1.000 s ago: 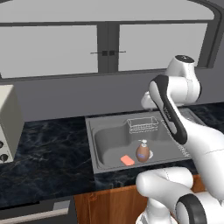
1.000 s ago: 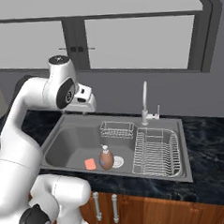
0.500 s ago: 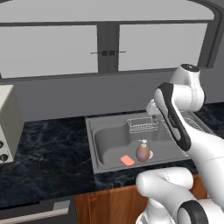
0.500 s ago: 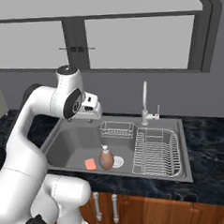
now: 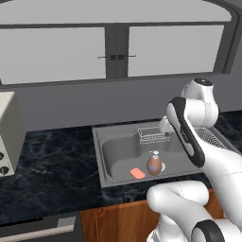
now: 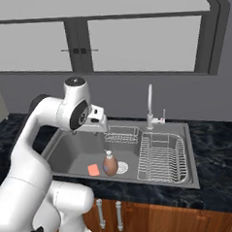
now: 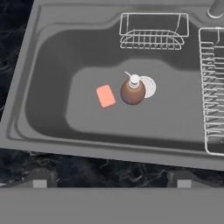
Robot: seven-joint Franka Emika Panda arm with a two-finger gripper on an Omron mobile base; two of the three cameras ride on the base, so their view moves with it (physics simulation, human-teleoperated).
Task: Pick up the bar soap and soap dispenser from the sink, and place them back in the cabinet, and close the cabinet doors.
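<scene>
The sink [image 7: 52, 118] lies set into the dark marbled worktop [image 5: 52, 175], and both soaps sit on its floor. In the hand view the soap dispenser [image 7: 132, 90] stands upright near the middle of the basin, its white pump on top, with the round drain [image 7: 148, 86] touching it at about 2 o'clock. The bar soap [image 7: 105, 96] lies flat just beside the dispenser at 9 o'clock, a narrow gap between them. A small wire basket [image 7: 152, 31] hangs at the basin's far wall, toward 12 o'clock from the dispenser, and the wire dish rack [image 7: 213, 87] fills the 3 o'clock side.

From the right base view the claw [image 6: 98, 123] hangs above the basin's far left part, well above the bar soap [image 6: 93, 170] and the soap dispenser [image 6: 109, 164]. It holds nothing; how far its fingers are parted I cannot tell. The faucet [image 6: 150, 106] rises behind the rack.
</scene>
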